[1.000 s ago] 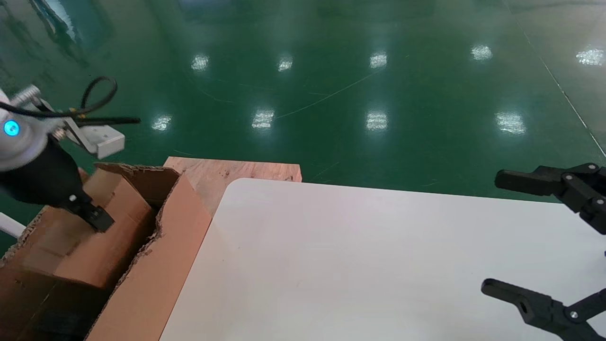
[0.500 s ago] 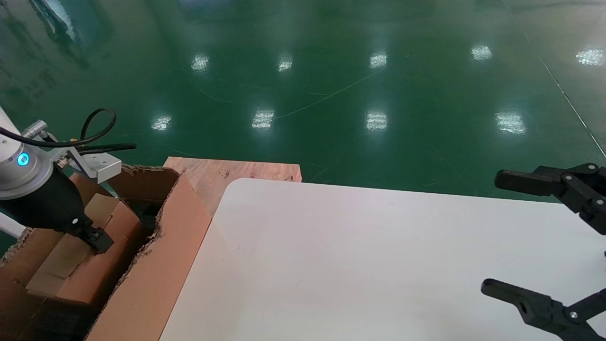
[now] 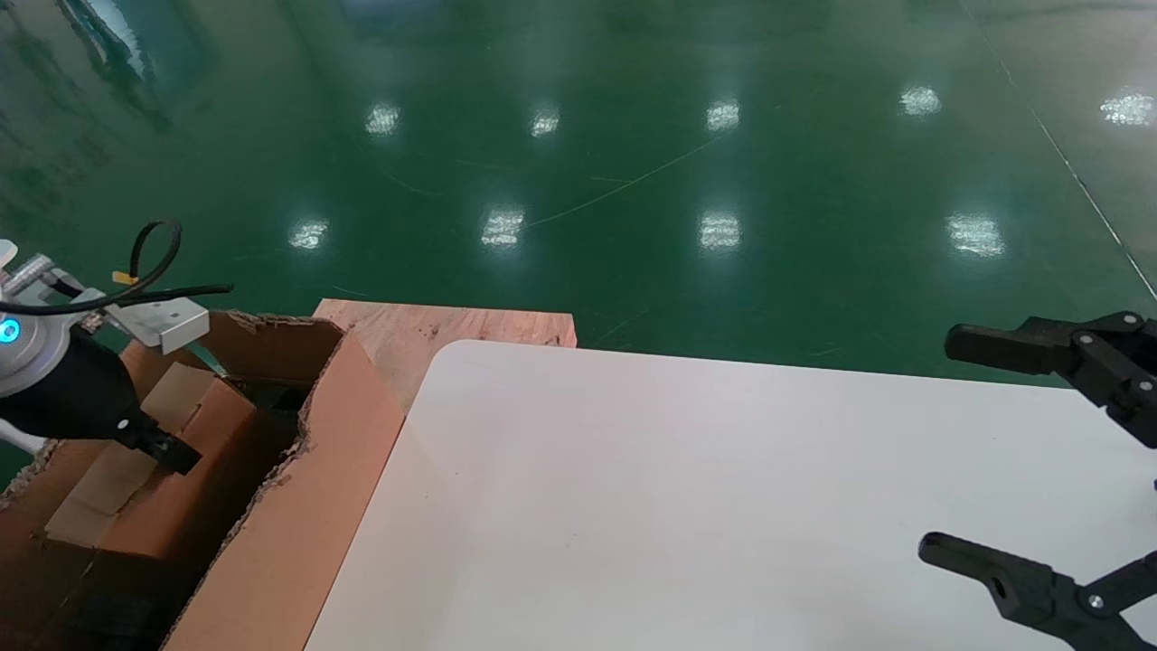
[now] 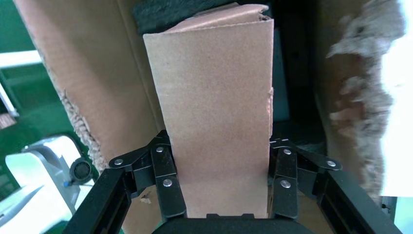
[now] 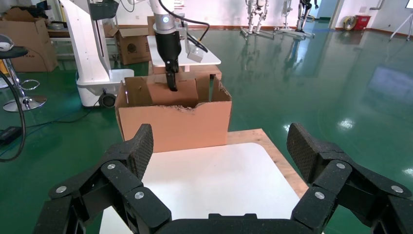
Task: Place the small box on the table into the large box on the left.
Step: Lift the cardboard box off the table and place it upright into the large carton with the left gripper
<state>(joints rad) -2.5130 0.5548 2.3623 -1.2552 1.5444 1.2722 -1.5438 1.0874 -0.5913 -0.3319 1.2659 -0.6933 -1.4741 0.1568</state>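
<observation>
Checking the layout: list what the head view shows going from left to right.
Left gripper shut on the small box → large box → wooden board → table → right gripper, open.

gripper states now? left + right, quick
Left gripper: shut on the small box, down inside the large box.
Right gripper: open, holding nothing, over the table.

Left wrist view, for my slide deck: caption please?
Left gripper grips the small box inside the ragged-edged large box.
</observation>
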